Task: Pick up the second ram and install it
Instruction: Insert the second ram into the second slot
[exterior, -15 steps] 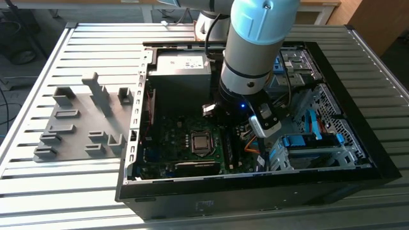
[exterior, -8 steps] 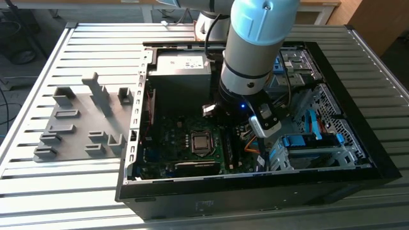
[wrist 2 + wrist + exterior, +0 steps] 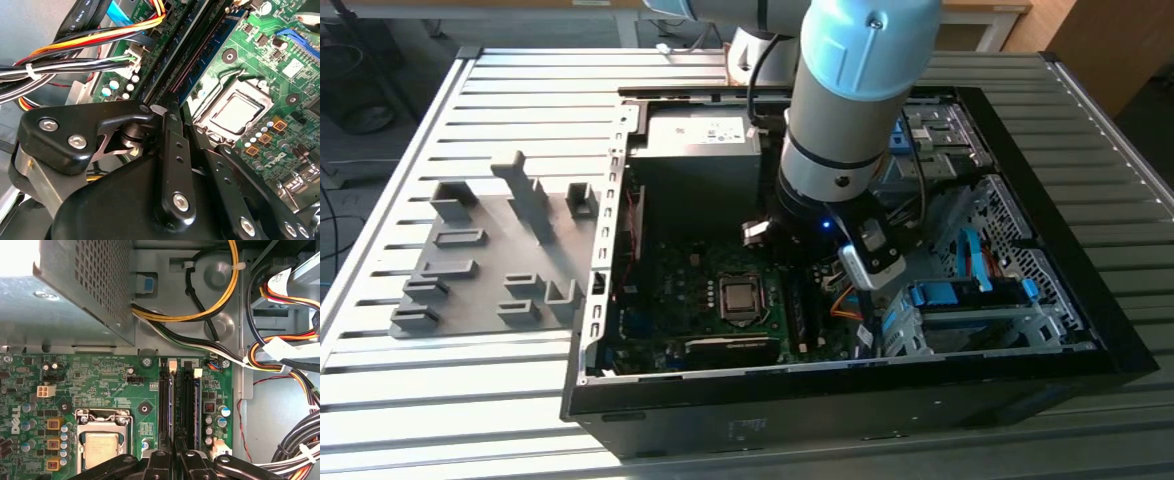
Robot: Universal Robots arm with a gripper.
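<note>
motherboard [image 3: 100, 385], pincer [image 3: 170, 460] over slots

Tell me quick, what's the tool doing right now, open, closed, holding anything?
Tool: closed down over the memory slots on the motherboard, fingers close together; whether they grip the second ram cannot be told.

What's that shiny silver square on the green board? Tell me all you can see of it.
It is the processor, a flat square with a dull silver metal top, lying level in its socket on the green motherboard. A metal retention frame clamps around its edges. No cooler sits on it. The memory slots run alongside, apart.
</note>
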